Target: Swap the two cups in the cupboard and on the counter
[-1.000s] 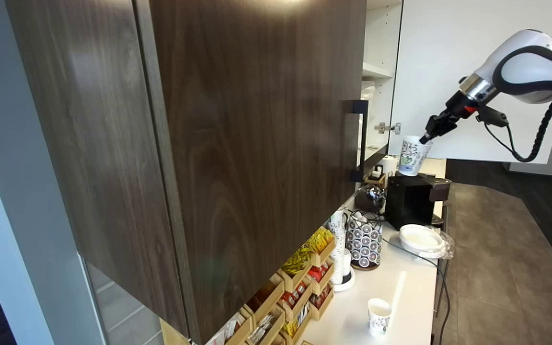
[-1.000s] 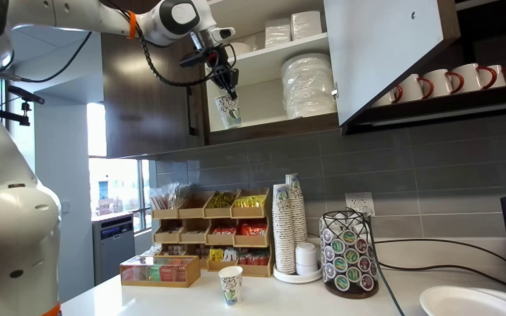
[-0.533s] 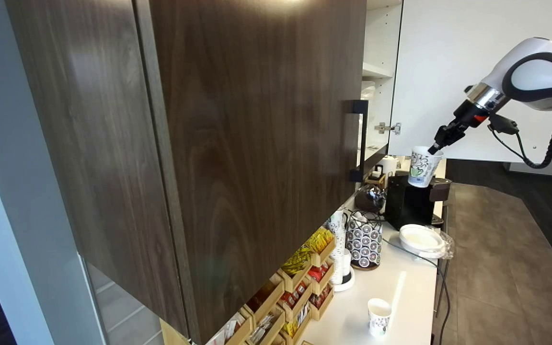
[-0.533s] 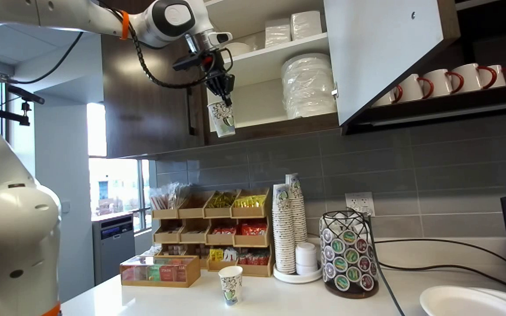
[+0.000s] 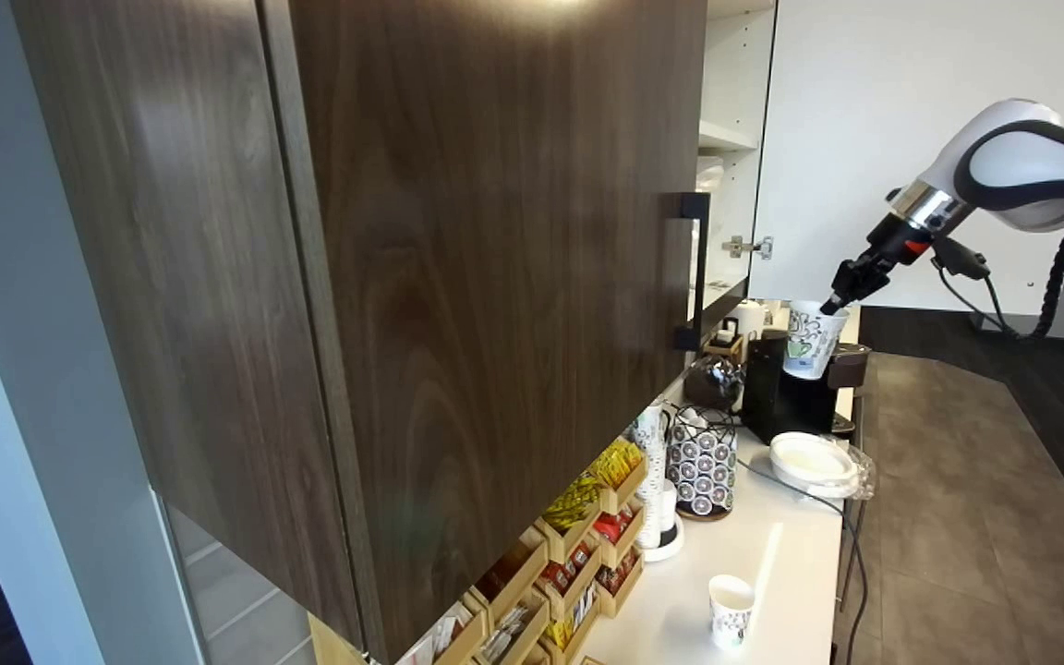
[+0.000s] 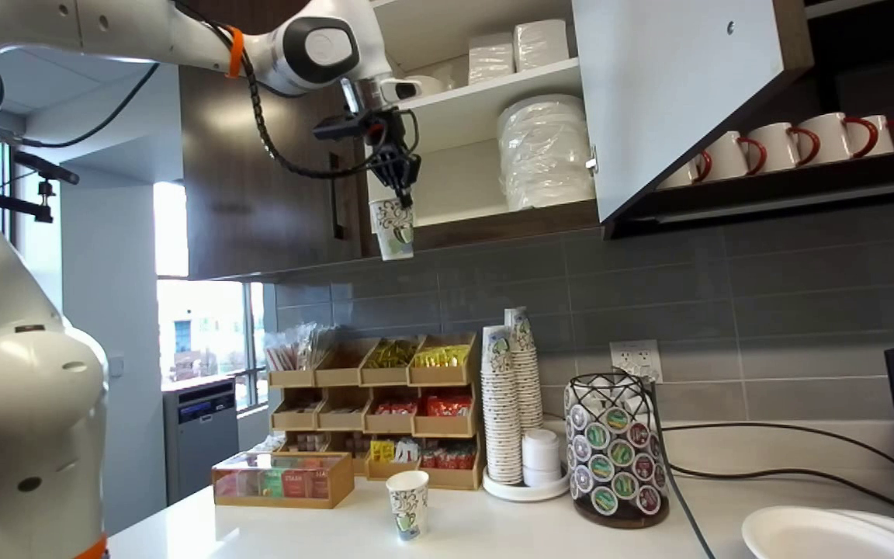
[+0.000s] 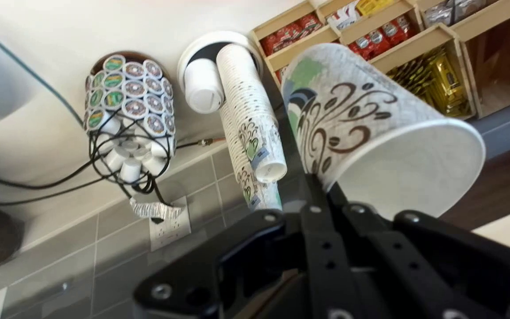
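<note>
My gripper (image 6: 404, 198) is shut on the rim of a white paper cup (image 6: 393, 230) with a swirl pattern. It holds this cup in the air, slightly tilted, in front of the open cupboard's (image 6: 486, 227) lower edge. In the wrist view the fingertips (image 7: 323, 186) pinch one side of the cup's (image 7: 348, 102) rim, one finger outside and one inside. An alike second cup (image 6: 408, 503) stands upright on the white counter (image 6: 540, 536), well below the held one. It also shows in the other exterior angle (image 5: 731, 610). The cupboard's lower shelf is partly hidden by my arm.
The open cupboard door (image 6: 687, 85) sticks out on one side. Wrapped plates (image 6: 544, 155) stand on the lower shelf. On the counter are a snack organizer (image 6: 369, 423), a tea box (image 6: 284, 481), cup stacks (image 6: 503, 419), a pod canister (image 6: 618, 458) and white plates (image 6: 827, 536).
My gripper has moved down with the cup, from in front of the lower shelf to the cupboard's bottom edge. The cup is now more upright. The counter cup has not moved.
</note>
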Available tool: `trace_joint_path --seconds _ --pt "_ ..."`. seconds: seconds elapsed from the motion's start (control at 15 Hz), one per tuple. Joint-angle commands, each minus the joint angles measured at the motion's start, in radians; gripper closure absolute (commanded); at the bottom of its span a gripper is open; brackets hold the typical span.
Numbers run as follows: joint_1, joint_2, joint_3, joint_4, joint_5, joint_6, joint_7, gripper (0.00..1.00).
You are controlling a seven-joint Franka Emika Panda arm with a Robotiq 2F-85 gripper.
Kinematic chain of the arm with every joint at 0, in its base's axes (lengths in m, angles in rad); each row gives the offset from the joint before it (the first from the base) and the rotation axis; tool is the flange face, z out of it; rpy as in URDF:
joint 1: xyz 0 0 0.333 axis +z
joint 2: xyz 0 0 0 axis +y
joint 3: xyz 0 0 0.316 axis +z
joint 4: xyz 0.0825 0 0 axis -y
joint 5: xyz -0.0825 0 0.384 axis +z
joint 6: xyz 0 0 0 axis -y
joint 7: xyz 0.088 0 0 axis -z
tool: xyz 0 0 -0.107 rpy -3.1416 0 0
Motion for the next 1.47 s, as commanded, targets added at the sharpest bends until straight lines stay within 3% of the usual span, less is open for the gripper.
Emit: trace_joint_path --seconds 0.0,0.2,0.53,0.73,0.8,0.87,1.33,1.4 --pt "0.004 0.032 -0.048 -0.141 0.08 0.061 -0.092 0.99" --pt "0.002 0.071 -0.076 -0.246 0.102 0.146 -0.206 0.99" --pt "0.008 0.135 -0.122 -0.402 0.135 0.391 -0.395 0.99" --pt "0.027 0.189 -0.168 -0.466 0.226 0.496 -0.504 0.99" --pt "0.038 0.204 -0.179 -0.472 0.276 0.496 -0.529 0.99" --pt "0.002 0.184 -0.142 -0.448 0.203 0.463 -0.466 0.99" --pt "0.0 0.193 -0.139 -0.441 0.21 0.469 -0.477 0.99" --pt "-0.002 0.243 -0.16 -0.436 0.222 0.477 -0.5 0.99"
